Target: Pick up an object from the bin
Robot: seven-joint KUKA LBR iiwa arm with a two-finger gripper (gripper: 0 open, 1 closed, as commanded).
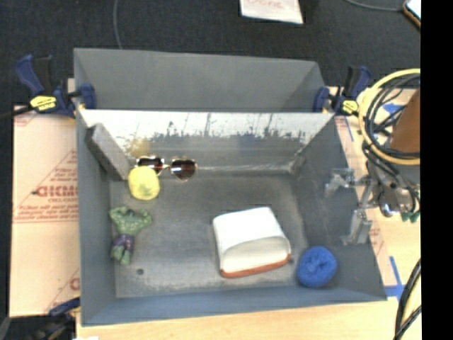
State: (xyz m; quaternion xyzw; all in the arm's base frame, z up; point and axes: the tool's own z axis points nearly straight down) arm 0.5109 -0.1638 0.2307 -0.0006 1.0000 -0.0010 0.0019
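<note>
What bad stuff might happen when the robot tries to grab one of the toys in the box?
1. The arm's end hangs over the bin's sloped right wall; coming straight down, it might bump the metal.
2. The blue fuzzy ball sits in the front right corner, close to the white block, so there's little room round it.
3. The sunglasses lie flat by the back wall, next to the yellow ball; they may slip away.

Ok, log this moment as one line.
pincer: by right wall of bin | nearest: blue ball, front right corner | next nearest: white block, mid-floor | grasp: none seen
</note>
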